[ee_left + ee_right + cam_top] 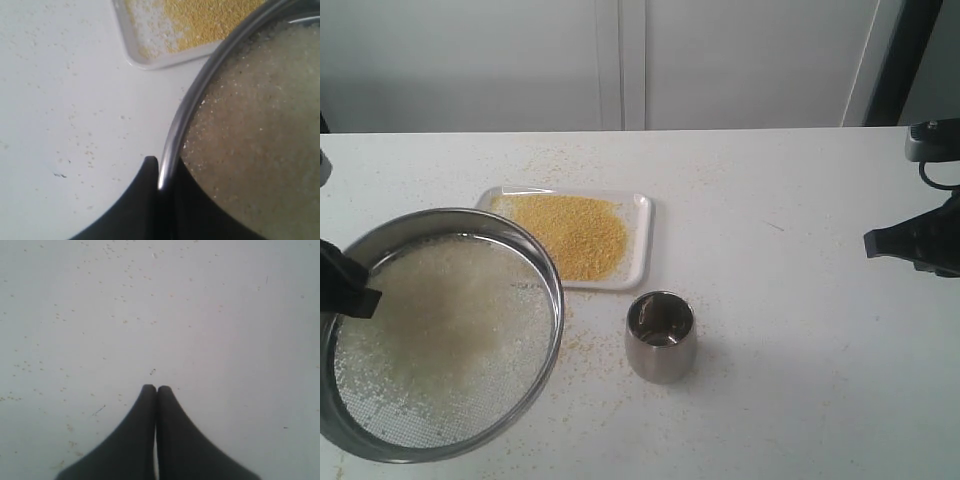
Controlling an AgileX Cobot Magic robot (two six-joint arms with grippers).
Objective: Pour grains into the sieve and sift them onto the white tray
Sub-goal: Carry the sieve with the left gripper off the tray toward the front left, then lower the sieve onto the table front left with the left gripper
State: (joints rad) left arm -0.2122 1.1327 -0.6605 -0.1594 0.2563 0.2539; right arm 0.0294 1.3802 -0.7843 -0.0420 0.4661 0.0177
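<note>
Grains [570, 232] look sifted, much seems left: yellow heap on the white tray [642, 245], pale bits in the sieve [558, 300] just beside the tray. Left gripper [159, 172] pinches the sieve rim, right gripper [156, 388] pressed together, empty, well away from the tray

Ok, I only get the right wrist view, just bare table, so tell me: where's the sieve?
Observer: The left gripper grips the sieve by its rim, at the table's front left.
Operator: What's in it?
Observer: Pale grains cover much of the mesh.
Operator: And the tray?
Observer: The tray sits just behind the sieve, holding a yellow heap.
</note>
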